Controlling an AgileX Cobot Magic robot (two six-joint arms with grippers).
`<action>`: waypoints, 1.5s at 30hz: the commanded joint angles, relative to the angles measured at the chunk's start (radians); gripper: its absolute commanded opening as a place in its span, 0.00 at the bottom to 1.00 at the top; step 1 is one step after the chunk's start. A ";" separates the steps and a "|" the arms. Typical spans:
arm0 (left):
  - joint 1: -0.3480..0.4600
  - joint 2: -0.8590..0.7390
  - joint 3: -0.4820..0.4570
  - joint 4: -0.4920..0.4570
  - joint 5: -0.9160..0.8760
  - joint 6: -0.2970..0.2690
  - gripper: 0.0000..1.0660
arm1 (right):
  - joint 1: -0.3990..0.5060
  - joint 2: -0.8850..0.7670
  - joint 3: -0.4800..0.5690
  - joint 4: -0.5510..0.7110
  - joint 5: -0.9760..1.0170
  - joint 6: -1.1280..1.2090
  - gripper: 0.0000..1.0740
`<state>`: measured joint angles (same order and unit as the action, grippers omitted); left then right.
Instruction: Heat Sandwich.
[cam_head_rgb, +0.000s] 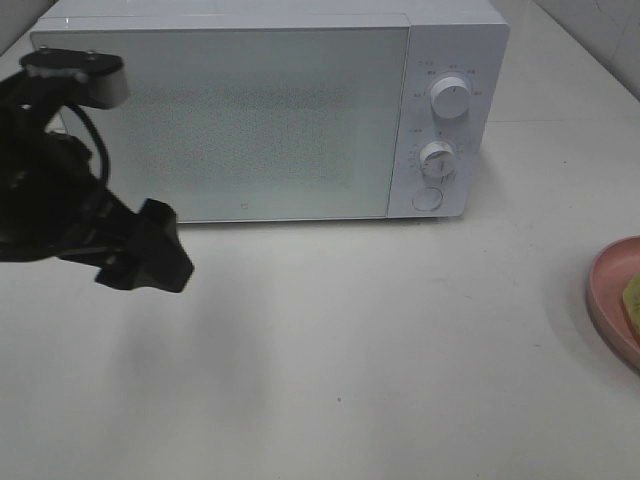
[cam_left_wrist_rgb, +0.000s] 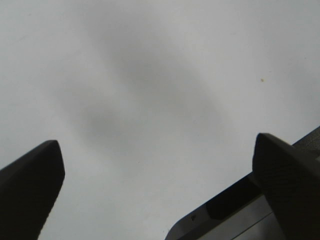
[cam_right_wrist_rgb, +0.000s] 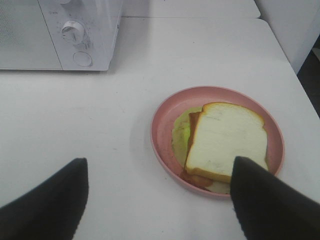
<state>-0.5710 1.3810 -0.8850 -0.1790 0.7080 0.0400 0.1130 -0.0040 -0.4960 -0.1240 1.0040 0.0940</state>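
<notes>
At the far left of the overhead view, the left arm (cam_head_rgb: 50, 190) is being held above the white table (cam_head_rgb: 350, 350), in front of the microwave's left edge. Its left gripper (cam_head_rgb: 150, 255) is pointing toward the middle of the frame, a little below the door's lower edge. In the left wrist view the two dark fingers (cam_left_wrist_rgb: 30, 185) are being shown spread wide apart, with only bare table between them, so nothing is being held.

Across the upper middle of the overhead view, the white microwave (cam_head_rgb: 270, 110) is being seen with its glass door (cam_head_rgb: 220, 125) shut. At its right end two round knobs (cam_head_rgb: 451, 98) are being shown one above the other, with a round button (cam_head_rgb: 427, 199) below them.

At the right edge of the overhead view, a pink plate (cam_head_rgb: 612, 295) is being cut off by the frame. In the right wrist view the plate is being shown whole in the centre-right of the frame, resting on the table well apart from the microwave, and the sandwich (cam_right_wrist_rgb: 225, 142) is lying flat on it, white bread on top and yellow-green filling showing at one side. The right gripper (cam_right_wrist_rgb: 160, 200) is being held near the plate, jaws wide apart and empty; one fingertip (cam_right_wrist_rgb: 260, 190) is overlapping the plate's rim in the picture, though contact cannot be told.
</notes>
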 joint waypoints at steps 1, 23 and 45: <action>0.104 -0.067 0.001 -0.011 0.120 -0.011 0.92 | -0.006 -0.028 0.001 0.001 -0.007 -0.006 0.70; 0.433 -0.570 0.192 0.066 0.417 -0.011 0.92 | -0.006 -0.028 0.001 0.001 -0.007 -0.008 0.70; 0.433 -0.868 0.368 0.068 0.365 -0.006 0.92 | -0.006 -0.028 0.001 0.001 -0.007 -0.007 0.70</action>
<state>-0.1390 0.5390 -0.5230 -0.1080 1.0850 0.0370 0.1130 -0.0040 -0.4960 -0.1240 1.0040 0.0940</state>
